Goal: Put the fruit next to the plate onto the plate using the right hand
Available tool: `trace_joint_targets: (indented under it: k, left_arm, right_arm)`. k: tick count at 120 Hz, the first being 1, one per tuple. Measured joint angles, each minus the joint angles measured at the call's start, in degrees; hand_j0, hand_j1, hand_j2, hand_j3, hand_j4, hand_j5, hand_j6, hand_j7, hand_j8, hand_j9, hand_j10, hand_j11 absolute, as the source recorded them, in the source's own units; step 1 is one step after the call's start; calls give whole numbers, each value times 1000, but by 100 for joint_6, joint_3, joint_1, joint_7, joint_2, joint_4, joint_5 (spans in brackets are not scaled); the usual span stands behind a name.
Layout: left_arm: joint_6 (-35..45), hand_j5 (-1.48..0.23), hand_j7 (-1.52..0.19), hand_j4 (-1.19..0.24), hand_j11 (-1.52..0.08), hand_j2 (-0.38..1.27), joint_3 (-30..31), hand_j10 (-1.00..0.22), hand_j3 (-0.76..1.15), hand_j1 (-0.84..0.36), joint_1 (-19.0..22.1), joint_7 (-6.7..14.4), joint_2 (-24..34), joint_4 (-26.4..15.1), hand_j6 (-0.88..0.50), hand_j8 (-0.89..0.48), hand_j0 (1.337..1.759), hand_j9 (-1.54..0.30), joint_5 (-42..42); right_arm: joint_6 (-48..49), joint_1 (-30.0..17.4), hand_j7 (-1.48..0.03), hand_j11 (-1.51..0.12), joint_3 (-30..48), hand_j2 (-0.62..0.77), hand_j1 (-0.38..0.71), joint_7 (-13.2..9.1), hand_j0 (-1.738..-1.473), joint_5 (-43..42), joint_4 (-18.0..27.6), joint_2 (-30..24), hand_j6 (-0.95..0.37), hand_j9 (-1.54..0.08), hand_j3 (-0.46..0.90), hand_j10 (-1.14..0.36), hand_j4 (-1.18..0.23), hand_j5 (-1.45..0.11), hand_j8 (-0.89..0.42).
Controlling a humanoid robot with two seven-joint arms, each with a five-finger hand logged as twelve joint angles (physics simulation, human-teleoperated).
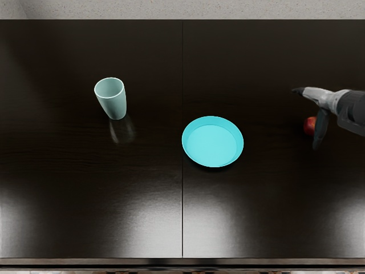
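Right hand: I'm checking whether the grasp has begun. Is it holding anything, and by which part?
Nothing is held, it seems. The right hand has its fingers spread, not closed, by the red fruit, which one finger partly hides.

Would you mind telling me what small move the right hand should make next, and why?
Probably lower the open right hand over the red fruit and close around it: the fruit sits on the table to the right of the plate, partly hidden by the hand and not yet grasped.

My right robot hand (pixel 320 105): slim dark grey fingers (pixel 320 130), pale silver-grey wrist (pixel 331 98), charcoal forearm casing (pixel 355 111).
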Motion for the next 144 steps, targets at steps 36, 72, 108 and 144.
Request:
trace_joint_targets:
  k: [36,72,108,144]
  left_arm:
    - [0,-11,-11,-8,-11,2,-11,-8,0,339,0,0,0,-5,-8,-8,1658,-11,0]
    - [0,-11,-11,-9,-11,2,-6,-8,0,339,0,0,0,-16,-9,-9,1658,-11,0]
    - [0,-11,-11,-8,-11,2,-3,-8,0,339,0,0,0,-23,-8,-8,1658,-11,0]
    - [1,-11,-11,-8,-11,2,-3,-8,0,339,0,0,0,-38,-8,-8,1658,-11,0]
  right_arm:
    - [-952,-459,-107,-107,-14,-14,-253,0,-1658,-531,-250,10,-91,-107,0,-87,-89,-108,-89]
    - [-1362,-594,-209,-209,-158,-28,-159,0,-1658,-642,-612,108,-170,-210,0,-166,-168,-210,-168]
    - [-1651,-673,-270,-271,-237,-37,-103,0,-1658,-810,-828,450,-217,-271,0,-213,-215,-271,-215]
    - [-2072,-742,-319,-319,-386,-45,-58,0,-1658,-969,-861,500,-254,-319,0,-250,-251,-320,-252]
